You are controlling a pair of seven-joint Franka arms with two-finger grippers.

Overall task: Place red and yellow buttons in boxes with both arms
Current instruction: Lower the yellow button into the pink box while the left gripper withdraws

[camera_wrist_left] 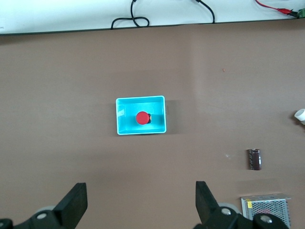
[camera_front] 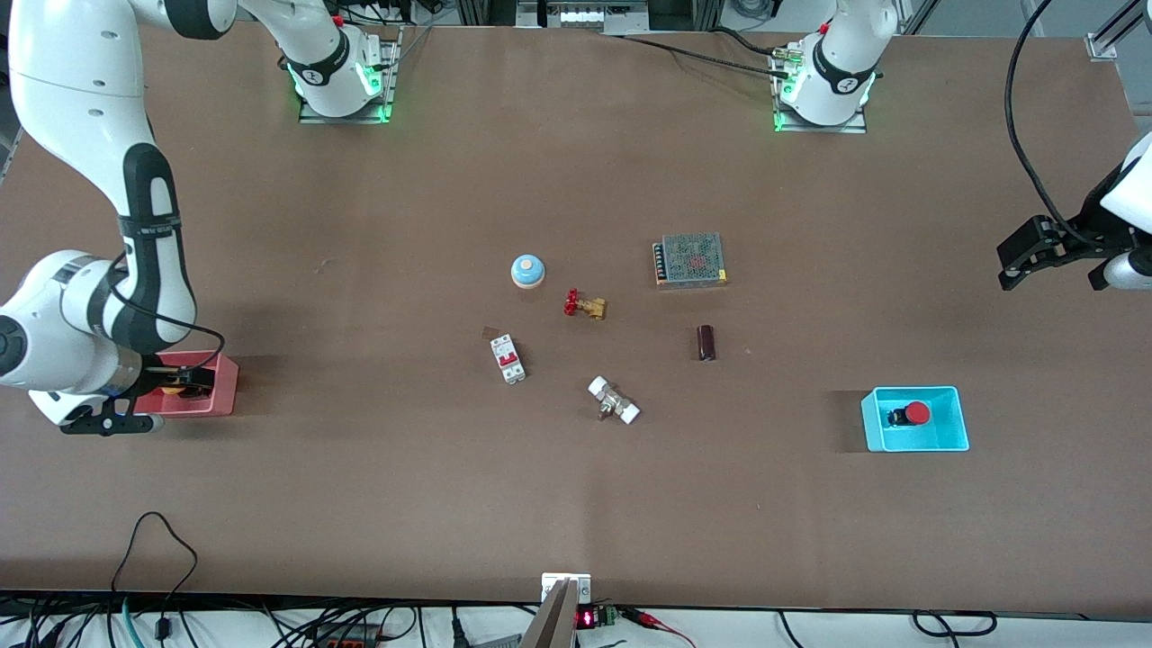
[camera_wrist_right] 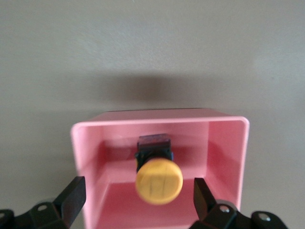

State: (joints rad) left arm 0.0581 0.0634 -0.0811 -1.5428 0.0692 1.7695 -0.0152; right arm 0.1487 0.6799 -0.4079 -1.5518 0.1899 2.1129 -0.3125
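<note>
A robotics lab: two white jointed arms bolted on green-lit base plates [camera_front: 345, 101] to a wide brown table [camera_front: 360, 504], black cables [camera_front: 153, 576] trailing off its edge, aluminium framing [camera_front: 1111, 36] around

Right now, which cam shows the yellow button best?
The right wrist view: the yellow button fills the middle, lying in the pink box, between the fingers of the open right pincer, which do not touch it. The front view shows only a sliver of it under the pincer. The left wrist view does not show it.
</note>
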